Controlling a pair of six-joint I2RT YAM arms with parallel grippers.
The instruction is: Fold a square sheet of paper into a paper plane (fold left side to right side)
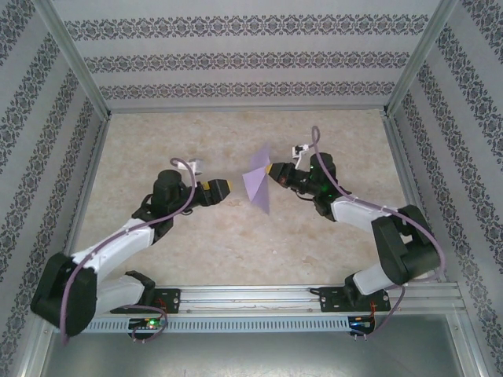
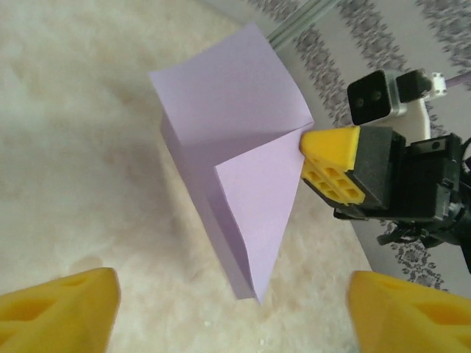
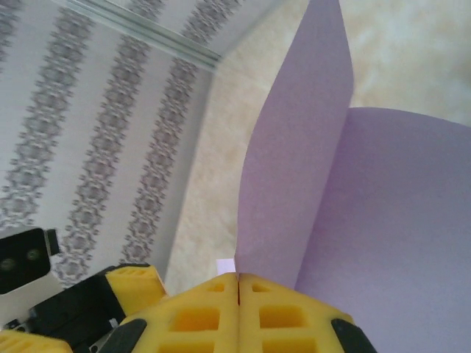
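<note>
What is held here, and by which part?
The right gripper pinches the partly folded lavender-purple paper sheet at a side corner; the left gripper is open, holding nothing.

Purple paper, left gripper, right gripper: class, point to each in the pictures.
Purple paper (image 1: 258,188): top view, middle of the sheet.
Left gripper (image 1: 229,185): top view, between its fingertips.
Right gripper (image 3: 238,281): right wrist view, where fingertips meet.

— Bright or dim?
— Bright, even light from above. The pale table (image 1: 236,251) looks almost washed out, and shadows beneath the arms are faint and soft-edged.
— Sharp?
— The top view is slightly soft (a bit grainy too). From the left wrist, the square sheet of paper (image 2: 228,95) is crisp, its lower panel shaded darker, while the left gripper's near fingertips (image 2: 59,309) blur. From the right wrist, the wallpaper on the left is soft.
</note>
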